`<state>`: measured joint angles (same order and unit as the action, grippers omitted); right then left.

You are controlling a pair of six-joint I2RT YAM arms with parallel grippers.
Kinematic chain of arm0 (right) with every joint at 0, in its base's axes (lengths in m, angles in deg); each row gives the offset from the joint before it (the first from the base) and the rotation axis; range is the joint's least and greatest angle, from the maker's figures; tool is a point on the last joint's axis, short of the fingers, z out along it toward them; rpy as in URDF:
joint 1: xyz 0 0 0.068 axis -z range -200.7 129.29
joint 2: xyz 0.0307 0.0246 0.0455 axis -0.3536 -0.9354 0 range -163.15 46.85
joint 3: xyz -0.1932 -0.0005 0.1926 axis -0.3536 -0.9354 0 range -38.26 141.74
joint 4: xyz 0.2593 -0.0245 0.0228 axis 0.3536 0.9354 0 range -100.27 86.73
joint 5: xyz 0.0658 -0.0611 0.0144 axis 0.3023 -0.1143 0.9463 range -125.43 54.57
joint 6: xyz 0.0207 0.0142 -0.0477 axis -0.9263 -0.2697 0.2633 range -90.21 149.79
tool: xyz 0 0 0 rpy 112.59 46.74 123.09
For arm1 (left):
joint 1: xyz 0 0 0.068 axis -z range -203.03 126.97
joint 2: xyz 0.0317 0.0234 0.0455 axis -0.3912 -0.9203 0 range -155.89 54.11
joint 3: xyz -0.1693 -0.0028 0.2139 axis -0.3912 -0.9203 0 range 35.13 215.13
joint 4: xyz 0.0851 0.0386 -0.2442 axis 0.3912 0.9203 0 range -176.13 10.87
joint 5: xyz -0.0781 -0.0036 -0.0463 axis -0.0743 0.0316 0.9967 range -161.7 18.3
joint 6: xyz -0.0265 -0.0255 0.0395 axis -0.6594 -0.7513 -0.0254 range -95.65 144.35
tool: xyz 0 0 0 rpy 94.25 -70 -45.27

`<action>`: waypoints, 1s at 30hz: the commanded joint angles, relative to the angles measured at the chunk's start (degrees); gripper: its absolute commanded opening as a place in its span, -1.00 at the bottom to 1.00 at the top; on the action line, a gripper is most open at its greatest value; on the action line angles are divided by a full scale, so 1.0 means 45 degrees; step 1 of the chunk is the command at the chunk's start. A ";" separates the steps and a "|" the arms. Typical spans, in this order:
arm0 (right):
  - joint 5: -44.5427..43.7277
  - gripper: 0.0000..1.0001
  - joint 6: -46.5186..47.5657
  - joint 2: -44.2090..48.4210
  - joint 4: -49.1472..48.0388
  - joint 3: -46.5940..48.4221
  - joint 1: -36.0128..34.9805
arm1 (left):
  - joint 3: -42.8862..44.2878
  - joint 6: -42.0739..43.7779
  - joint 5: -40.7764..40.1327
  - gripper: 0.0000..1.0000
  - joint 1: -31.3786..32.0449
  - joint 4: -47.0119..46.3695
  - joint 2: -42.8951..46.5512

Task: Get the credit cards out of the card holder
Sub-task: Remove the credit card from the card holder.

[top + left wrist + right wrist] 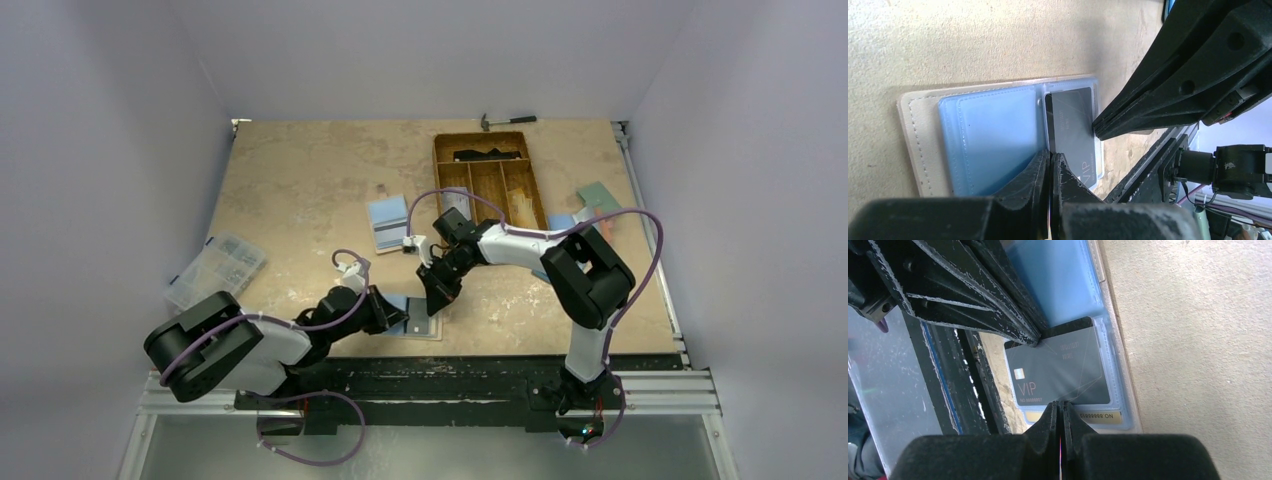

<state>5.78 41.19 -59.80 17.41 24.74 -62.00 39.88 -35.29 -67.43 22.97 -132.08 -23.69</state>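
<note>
The card holder (910, 145) lies open near the table's front edge, with a tan rim and a light blue inner face; it also shows in the top view (424, 328). A dark grey "VIP" credit card (1058, 367) sits in its clear sleeve (1070, 120). A second card with a gold number strip (1098, 416) shows under it. My left gripper (1050, 157) is shut, its tips pressing at the holder's fold beside the grey card. My right gripper (1059, 406) is shut, its tips touching the grey card's opposite edge. Both grippers (400, 318) (437, 298) meet over the holder.
A light blue flat piece with a dark stripe (387, 222) lies mid-table. The big brown compartment tray (490, 175) stands at the back, with a hammer (507, 121) behind it. A clear organiser box (215, 268) is at the left. Green and blue flat pieces (597, 200) lie at the right edge.
</note>
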 commanded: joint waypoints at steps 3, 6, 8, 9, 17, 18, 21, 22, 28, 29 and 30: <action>-0.1143 -0.93 0.0104 -0.0463 -0.0717 0.0206 -0.0434 | -0.0643 -0.0014 -0.0054 -1.00 0.0061 -0.0264 0.1110; -0.1307 -0.73 0.0123 -0.0556 -0.0645 0.0275 -0.0432 | -0.0817 0.0153 -0.0298 -1.00 0.0039 0.0674 0.2118; -0.1357 -0.58 0.0142 -0.0565 -0.0638 0.0258 -0.0432 | -0.0859 0.0334 -0.0488 -1.00 0.0041 0.1434 0.2901; -0.1406 -0.54 0.0143 -0.0576 -0.0631 0.0260 -0.0422 | -0.0868 0.0420 -0.0574 -1.00 0.0043 0.1876 0.3264; -0.1521 -0.47 0.0244 -0.0641 -0.0532 0.0311 -0.0432 | -0.0861 0.0817 -0.1155 -1.00 -0.0018 0.4471 0.5520; -0.1480 -0.45 0.0292 -0.0636 -0.0495 0.0325 -0.0427 | -0.0861 0.0834 -0.1246 -1.00 -0.0028 0.4658 0.5674; -0.0982 -0.33 0.0943 -0.0537 0.0004 0.0561 -0.0432 | -0.0782 0.1007 -0.1331 -1.00 -0.0046 0.5323 0.6086; -0.0594 -0.28 0.1356 -0.0465 0.0322 0.0671 -0.0432 | -0.0724 0.1090 -0.1356 -1.00 -0.0046 0.5607 0.6213; 0.0835 -0.06 0.2926 0.0323 0.1378 0.0918 -0.0431 | -0.0043 0.1879 -0.1680 -1.00 -0.0046 0.7578 0.7104; 0.0963 -0.02 0.3106 0.0407 0.1482 0.0953 -0.0432 | 0.0076 0.1990 -0.1766 -1.00 -0.0046 0.8020 0.7271; 0.1079 -0.01 0.3287 0.0493 0.1602 0.1005 -0.0432 | 0.0184 0.2135 -0.1860 -1.00 -0.0046 0.8312 0.7448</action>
<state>8.97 49.39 -60.31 20.93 27.41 -63.88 37.39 -30.18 -73.57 22.97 -101.94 7.41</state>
